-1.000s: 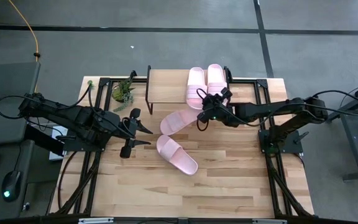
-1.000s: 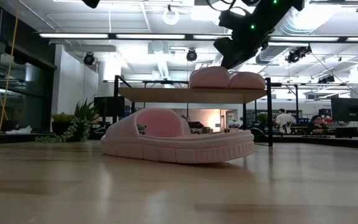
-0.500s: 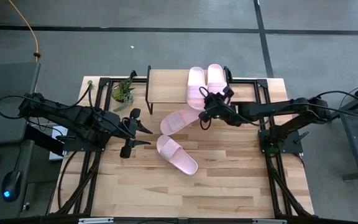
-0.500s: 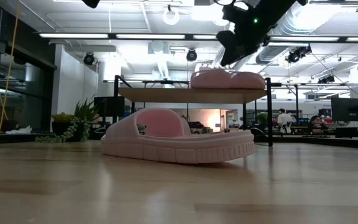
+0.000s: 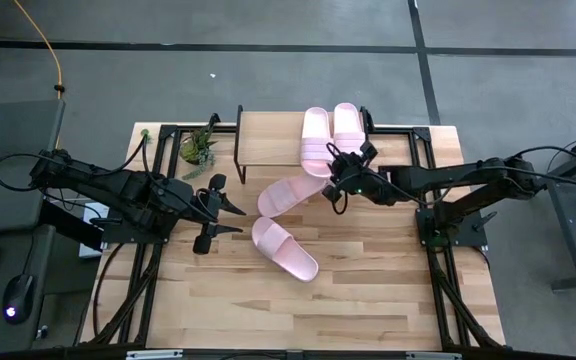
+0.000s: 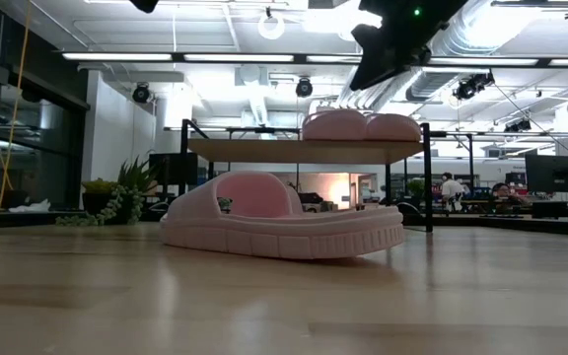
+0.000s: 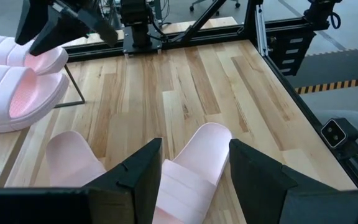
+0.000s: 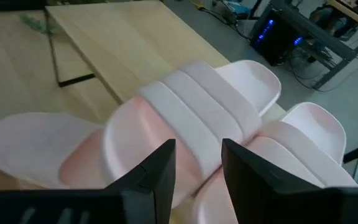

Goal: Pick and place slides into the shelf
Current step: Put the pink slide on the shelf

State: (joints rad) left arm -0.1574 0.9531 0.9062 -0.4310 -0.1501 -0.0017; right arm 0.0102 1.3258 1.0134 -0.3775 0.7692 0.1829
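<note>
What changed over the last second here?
The right pincer, open and empty, backed away from the shelf toward the table's right side. The left pincer, both shelved slides and both slides on the table stayed put.

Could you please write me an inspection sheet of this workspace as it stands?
Surface: wood-plank table, bare towards the front.
Job's things: two slides side by side on the shelf; two more slides lie on the table in front of it.
Clutter: small green plant beside the shelf's left end.
Grippers: left hand open, hovering left of the table slides, empty; right hand open, empty, above the shelf's front edge by the shelved pair.
Cables: yellow cable on the floor, far left; black cables along both arms.
Surroundings: grey floor; lit office room behind.
</note>
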